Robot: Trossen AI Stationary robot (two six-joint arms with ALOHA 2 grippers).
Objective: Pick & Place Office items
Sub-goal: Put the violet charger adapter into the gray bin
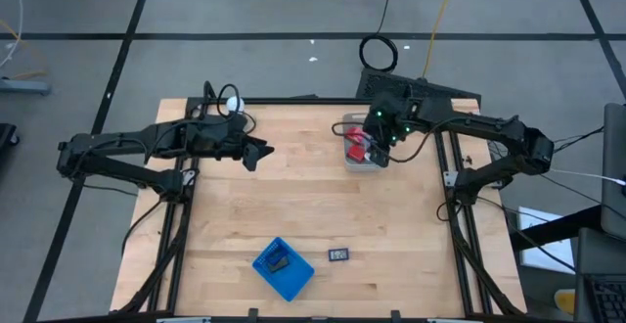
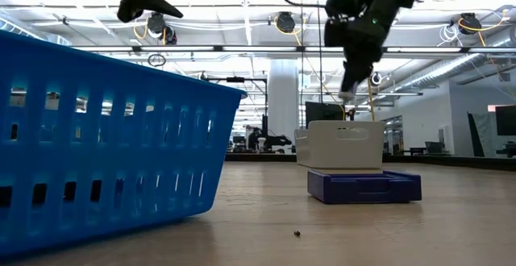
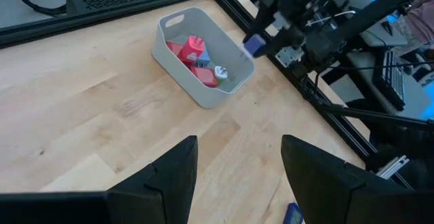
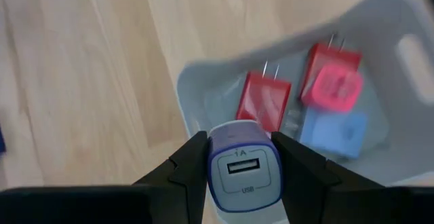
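A blue basket and a small black piece sit at the near side of the wooden worktop. The pale bin holds two red plugs, a pink one and a light blue one. The right gripper hangs just above the bin, its fingers pinching a blue and white USB charger between them. The charger reads "1A" and "USB". The left gripper waits high over the worktop, fingers apart and holding nothing.

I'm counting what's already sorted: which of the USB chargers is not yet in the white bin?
The blue-and-white charger, clamped in the right gripper above the white bin; the red, pink and pale blue ones lie inside.
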